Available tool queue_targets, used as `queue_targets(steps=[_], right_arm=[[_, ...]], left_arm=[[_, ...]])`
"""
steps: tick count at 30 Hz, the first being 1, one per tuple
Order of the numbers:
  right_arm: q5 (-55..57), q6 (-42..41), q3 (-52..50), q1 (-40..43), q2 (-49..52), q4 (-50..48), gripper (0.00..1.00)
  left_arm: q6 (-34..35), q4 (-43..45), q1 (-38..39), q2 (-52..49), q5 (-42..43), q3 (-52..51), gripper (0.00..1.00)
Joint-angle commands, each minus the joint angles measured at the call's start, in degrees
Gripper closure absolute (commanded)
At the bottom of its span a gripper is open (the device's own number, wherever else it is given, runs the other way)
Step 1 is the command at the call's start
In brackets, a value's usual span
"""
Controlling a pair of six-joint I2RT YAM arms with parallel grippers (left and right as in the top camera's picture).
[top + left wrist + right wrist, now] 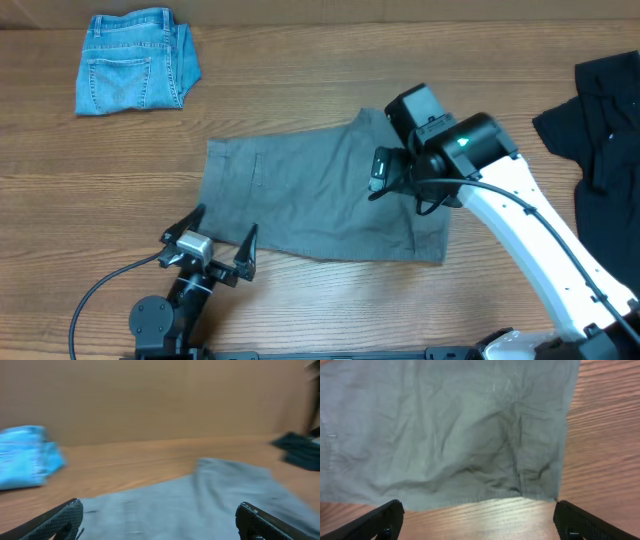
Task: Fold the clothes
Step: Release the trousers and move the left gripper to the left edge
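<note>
A brown wood-grain surface point(300, 90) carries light grey cotton shorts point(300, 200), folded light-blue denim shorts point(135, 60) and a black garment point(600, 120); left jaws and right jaws spread wide, holding nothing.

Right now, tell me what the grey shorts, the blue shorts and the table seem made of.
Grey shorts: thin matte cloth, probably cotton; it creases softly.
Blue shorts: denim, faded wash, stitched pocket seams.
Table: wood or wood-look laminate, smooth; grain lines show.

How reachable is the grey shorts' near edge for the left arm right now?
Probably yes: the left fingers stand open well above the table, close to the near edge of the grey shorts, with nothing between; the right arm hangs over their other end.
</note>
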State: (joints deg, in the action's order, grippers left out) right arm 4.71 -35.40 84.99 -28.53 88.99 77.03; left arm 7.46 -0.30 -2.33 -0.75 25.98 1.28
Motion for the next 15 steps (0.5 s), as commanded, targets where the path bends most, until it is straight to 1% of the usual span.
queue_targets(steps=[1, 4, 8, 10, 11, 12, 15], right_arm=[[-1.0, -0.4, -5.6, -0.2, -0.3, -3.8, 0.0], [-2.0, -0.4, -8.7, 0.0, -0.3, -7.8, 0.0], [-2.3, -0.5, -10.1, 0.0, -0.3, -11.5, 0.0], [-2.3, -0.5, -10.5, 0.0, -0.3, -13.5, 0.0], [-2.3, -0.5, -10.5, 0.0, -0.3, -13.7, 0.0], [-2.3, -0.5, -10.9, 0.0, -0.3, -14.5, 0.0], [-2.2, -0.5, -11.9, 0.0, -0.3, -16.2, 0.0]], left_arm=[[4.3, 0.4, 0.4, -0.4, 6.2, 6.0, 0.0], [2.4, -1.0, 0.4, -4.2, 5.5, 11.1, 0.0], [0.7, -6.8, 0.5, -16.5, 6.3, 20.8, 0.0], [-3.2, -15.3, 0.5, -28.0, 7.5, 29.7, 0.0], [-3.6, -16.6, 0.5, -29.5, 7.5, 31.1, 0.0], [-5.2, -22.1, 0.5, -35.5, 7.5, 36.2, 0.0], [-6.9, -33.0, 0.5, -47.4, 7.4, 46.9, 0.0]])
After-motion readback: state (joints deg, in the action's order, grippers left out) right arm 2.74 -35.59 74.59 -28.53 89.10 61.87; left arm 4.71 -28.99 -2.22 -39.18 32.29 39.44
